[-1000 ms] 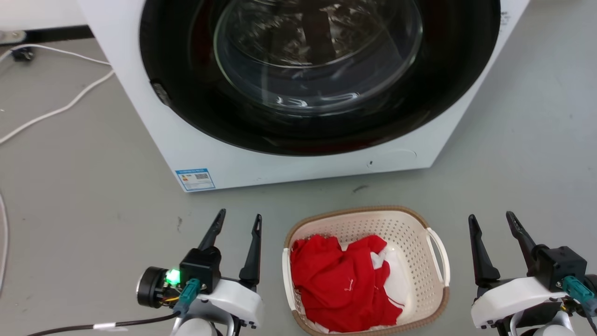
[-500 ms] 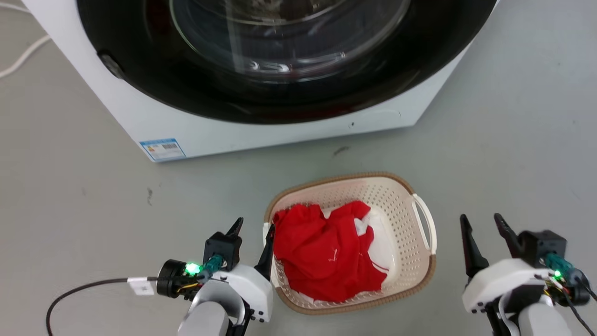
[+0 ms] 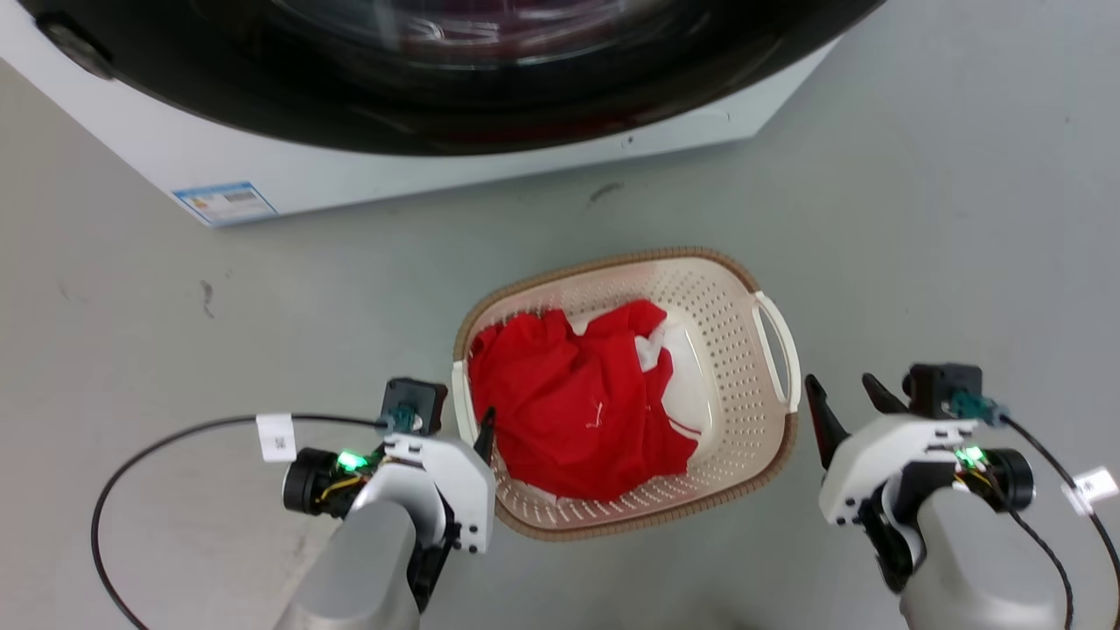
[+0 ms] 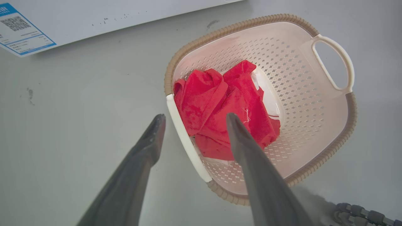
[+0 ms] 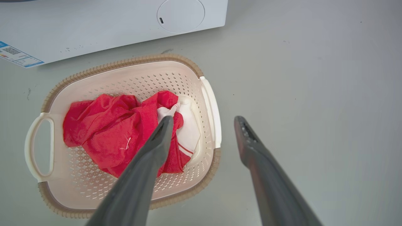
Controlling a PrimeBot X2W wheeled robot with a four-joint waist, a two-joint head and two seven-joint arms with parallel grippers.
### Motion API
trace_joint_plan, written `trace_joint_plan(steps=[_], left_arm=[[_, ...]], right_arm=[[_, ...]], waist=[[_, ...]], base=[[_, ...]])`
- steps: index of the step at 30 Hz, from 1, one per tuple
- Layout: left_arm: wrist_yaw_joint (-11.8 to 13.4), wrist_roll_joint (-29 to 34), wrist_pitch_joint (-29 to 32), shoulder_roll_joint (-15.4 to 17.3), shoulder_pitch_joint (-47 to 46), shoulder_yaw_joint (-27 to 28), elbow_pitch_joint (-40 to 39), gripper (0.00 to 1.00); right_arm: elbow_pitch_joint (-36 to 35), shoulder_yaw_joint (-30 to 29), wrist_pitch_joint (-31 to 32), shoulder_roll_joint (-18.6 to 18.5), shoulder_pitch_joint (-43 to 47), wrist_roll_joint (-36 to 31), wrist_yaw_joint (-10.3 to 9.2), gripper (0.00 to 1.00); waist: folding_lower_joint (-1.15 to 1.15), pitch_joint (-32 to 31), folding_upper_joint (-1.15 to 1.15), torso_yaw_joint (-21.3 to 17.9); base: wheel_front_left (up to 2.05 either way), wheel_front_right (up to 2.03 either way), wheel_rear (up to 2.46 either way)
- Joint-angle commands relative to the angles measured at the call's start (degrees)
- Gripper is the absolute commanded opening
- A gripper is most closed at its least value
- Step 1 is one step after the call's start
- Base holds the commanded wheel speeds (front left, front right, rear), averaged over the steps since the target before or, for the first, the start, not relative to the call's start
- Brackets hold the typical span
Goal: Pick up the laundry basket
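Observation:
The laundry basket (image 3: pixel 612 259) stands on the grey floor in front of the washer, cream with a brown woven rim, and holds a red cloth (image 3: pixel 577 394) over something white. My left gripper (image 3: pixel 451 420) is open at the basket's left handle (image 4: pixel 185 138), which runs between its two fingers in the left wrist view, where the left gripper (image 4: pixel 195 119) points down. My right gripper (image 3: pixel 842 389) is open just right of the right handle (image 3: pixel 779 350). In the right wrist view that handle (image 5: pixel 213 110) lies between the fingers of the right gripper (image 5: pixel 204 121). Whether either gripper touches its handle I cannot tell.
The white washer (image 3: pixel 437 166) with its dark round door stands close behind the basket, a blue label (image 3: pixel 226 203) at its lower left corner. A black cable (image 3: pixel 175 437) loops from the left wrist. Bare grey floor (image 3: pixel 962 219) lies on both sides.
The head camera has tilted down, so the washer and basket sit higher in view. Both grippers have tipped down and closed in on the basket's two handles, the left one reaching its handle.

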Motion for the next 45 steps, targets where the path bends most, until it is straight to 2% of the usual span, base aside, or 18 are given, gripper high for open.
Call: trace_joint_plan(steps=[1,9,19,28,44,45], left_arm=[[-0.12,-0.59,0.88,0.1,-2.0,0.16,1.64,1.0],[-0.45,-1.38,4.63,0.65,-9.96,0.51,9.53,1.0],[-2.16,-2.26,10.82,1.22,-19.08,-0.4,16.18,1.0],[-2.73,-1.63,16.11,1.42,-25.33,-2.26,19.91,1.0],[-3.21,-1.8,18.15,1.42,-30.35,-4.4,22.15,1.0],[-3.17,-1.9,18.09,1.34,-30.56,-4.5,22.23,0.68]], right_arm=[[2.4,0.7,0.33,0.11,-2.73,0.71,-0.02,1.0],[14.35,4.98,2.87,0.11,-13.54,4.98,-0.03,1.0],[21.69,9.92,6.9,0.1,-23.24,9.51,-0.03,1.0],[23.98,10.19,9.35,0.05,-27.47,9.8,-0.03,1.0],[24.5,12.21,11.9,0.1,-29.77,13.39,-0.02,1.0],[24.5,12.75,12.3,0.11,-29.81,13.68,-0.02,1.0]], waist=[[0.0,2.31,0.0,-0.65],[0.0,7.87,0.0,-1.99],[0.0,13.14,0.0,-2.6],[0.0,16.91,0.0,-2.72],[0.0,23.06,0.0,-2.51],[0.0,23.29,0.0,-2.48]], base=[[0.0,0.0,0.0],[0.0,0.0,0.0],[0.0,0.0,0.0],[0.0,0.0,0.0],[0.0,0.0,0.0],[0.0,0.0,0.0]])
